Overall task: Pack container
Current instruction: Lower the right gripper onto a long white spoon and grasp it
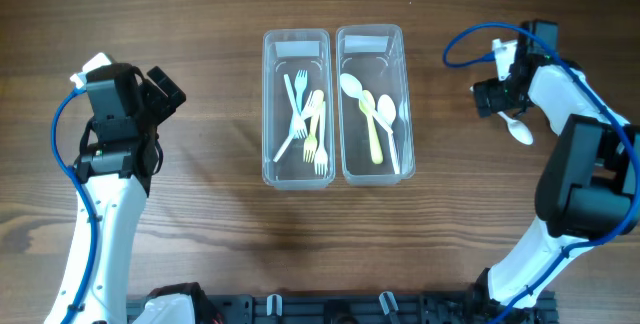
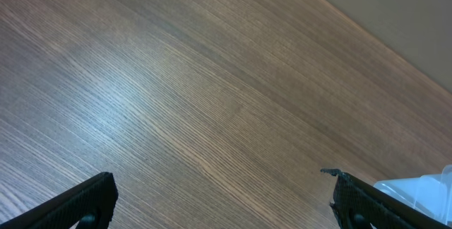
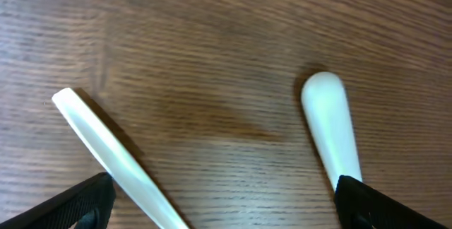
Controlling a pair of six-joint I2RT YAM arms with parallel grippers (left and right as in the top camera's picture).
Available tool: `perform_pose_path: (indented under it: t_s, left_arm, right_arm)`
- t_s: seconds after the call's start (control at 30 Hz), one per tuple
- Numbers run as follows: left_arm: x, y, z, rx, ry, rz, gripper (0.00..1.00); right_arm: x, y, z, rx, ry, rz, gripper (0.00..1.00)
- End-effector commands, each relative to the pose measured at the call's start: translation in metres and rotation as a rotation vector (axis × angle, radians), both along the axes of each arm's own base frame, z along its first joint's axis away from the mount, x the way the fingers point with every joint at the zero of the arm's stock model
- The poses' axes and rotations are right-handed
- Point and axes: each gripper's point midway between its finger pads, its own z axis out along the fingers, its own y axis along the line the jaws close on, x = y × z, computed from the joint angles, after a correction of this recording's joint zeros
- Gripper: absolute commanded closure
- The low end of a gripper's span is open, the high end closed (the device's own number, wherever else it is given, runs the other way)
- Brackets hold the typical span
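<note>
Two arms flank a fork container and a spoon container standing side by side on the counter. The left arm bends at the left, the left tool spread wide over bare wood, holding nothing. The right tool, equally wide open and empty, hovers over a white spoon lying right of both containers.

Wood-grain table between parted jaws, clear container lower right.
</note>
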Motion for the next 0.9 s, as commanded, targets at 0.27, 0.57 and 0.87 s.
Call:
perform_pose_path:
  t_s: [0.27,0.57,0.87]
  left_arm:
    - [-0.001,0.004,0.003,0.020,-0.004,0.003,0.00]
    - [-0.001,0.004,0.003,0.020,-0.004,0.003,0.00]
    - [-0.001,0.004,0.003,0.020,-0.004,0.003,0.00]
  right_arm:
    - [-0.016,0.026,-0.030,0.207,0.035,-0.205,0.02]
    - [-0.043,0.015,-0.034,0.085,0.184,-0.027,0.00]
    - [-0.076,0.009,-0.040,0.119,0.301,0.002,0.09]
